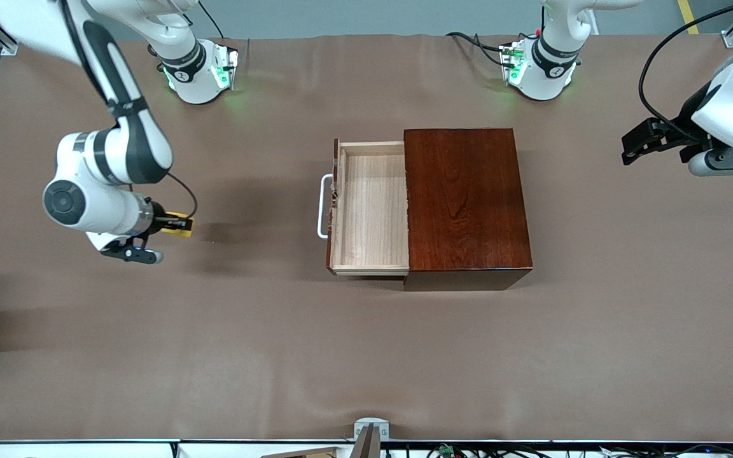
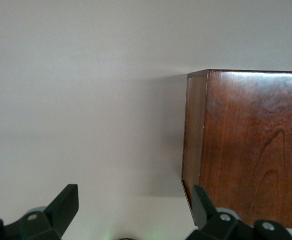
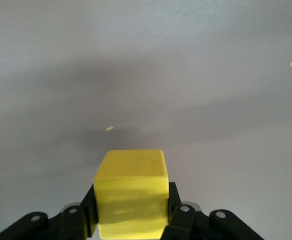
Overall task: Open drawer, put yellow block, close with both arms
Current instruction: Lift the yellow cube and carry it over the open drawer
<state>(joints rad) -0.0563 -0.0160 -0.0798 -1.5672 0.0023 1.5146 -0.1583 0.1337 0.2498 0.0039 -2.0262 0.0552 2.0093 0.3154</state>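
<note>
The dark mahogany box (image 1: 465,197) stands mid-table. Its drawer (image 1: 369,210) is pulled out toward the right arm's end, and the pale-wood tray is empty; the white loop handle (image 1: 323,207) is on its front. My right gripper (image 1: 177,224) is shut on the yellow block (image 1: 182,224) and holds it over the bare table, well apart from the drawer's front. In the right wrist view the yellow block (image 3: 130,192) sits between the fingers (image 3: 173,205). My left gripper (image 1: 635,143) is open and empty over the table at the left arm's end. Its wrist view shows the box (image 2: 251,145) past its fingers (image 2: 65,202).
Brown cloth covers the table (image 1: 366,356). The two green-lit arm bases (image 1: 201,70) (image 1: 541,67) stand along the table's edge farthest from the front camera. A small mount (image 1: 369,432) sits at the edge nearest that camera.
</note>
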